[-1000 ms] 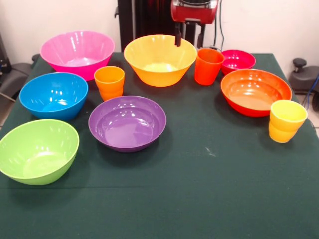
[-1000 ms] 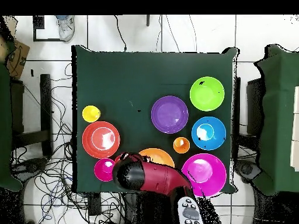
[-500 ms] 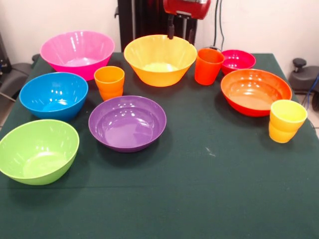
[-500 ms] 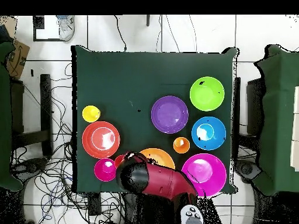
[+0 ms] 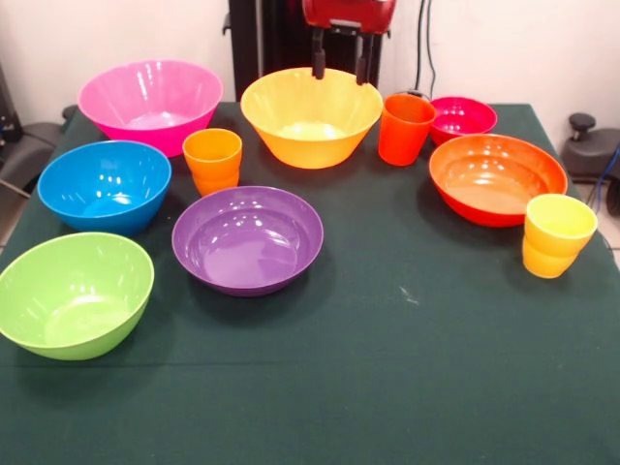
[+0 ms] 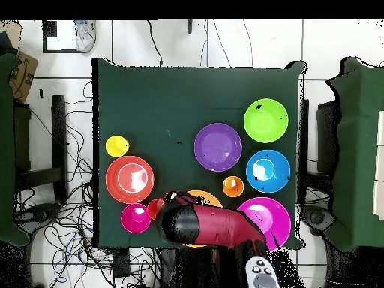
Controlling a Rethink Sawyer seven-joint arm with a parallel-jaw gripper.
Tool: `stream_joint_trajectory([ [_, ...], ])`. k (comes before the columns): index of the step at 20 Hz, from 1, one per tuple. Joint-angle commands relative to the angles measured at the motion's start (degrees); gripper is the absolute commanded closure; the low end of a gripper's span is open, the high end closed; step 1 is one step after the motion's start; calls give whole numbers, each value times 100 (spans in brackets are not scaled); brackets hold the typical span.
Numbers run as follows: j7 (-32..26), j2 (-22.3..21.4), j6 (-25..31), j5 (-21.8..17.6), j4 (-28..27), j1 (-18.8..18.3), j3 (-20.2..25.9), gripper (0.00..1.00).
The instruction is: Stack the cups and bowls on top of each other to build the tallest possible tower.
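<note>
Directly below the open gripper (image 5: 338, 60) sits the yellow bowl (image 5: 311, 116).

The counter (image 5: 407, 387) wears a dark green cloth filling most of the frame. At upper left sits a pink bowl (image 5: 150, 104), below it a blue bowl (image 5: 105, 185), and at lower left a lime green bowl (image 5: 74, 294). The centre holds a purple bowl (image 5: 248, 238). At upper centre is a yellow bowl (image 5: 311, 116), shading to orange on its outer wall. At right are an orange-red bowl (image 5: 496, 178) and, upper right, a small magenta-red bowl (image 5: 463, 117). An orange ribbed cup (image 5: 212, 161) stands left of centre, a plain red-orange cup (image 5: 405, 128) at upper right, a yellow ribbed cup (image 5: 556, 235) at right. At the top edge the gripper (image 5: 338, 60) has dark fingers under a glossy red housing.
</note>
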Motion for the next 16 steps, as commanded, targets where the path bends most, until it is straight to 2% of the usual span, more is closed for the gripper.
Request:
stream_joint_trajectory([
  [1,-2375,76,1002,-1044,-551,-575,2160,0],
  [4,-2544,0,1314,-1232,-551,-859,2787,0],
  [10,-3412,749,2051,-1359,-776,-1422,4071,0],
  [16,-4037,1176,2639,-1526,-1037,-1514,4709,0],
])
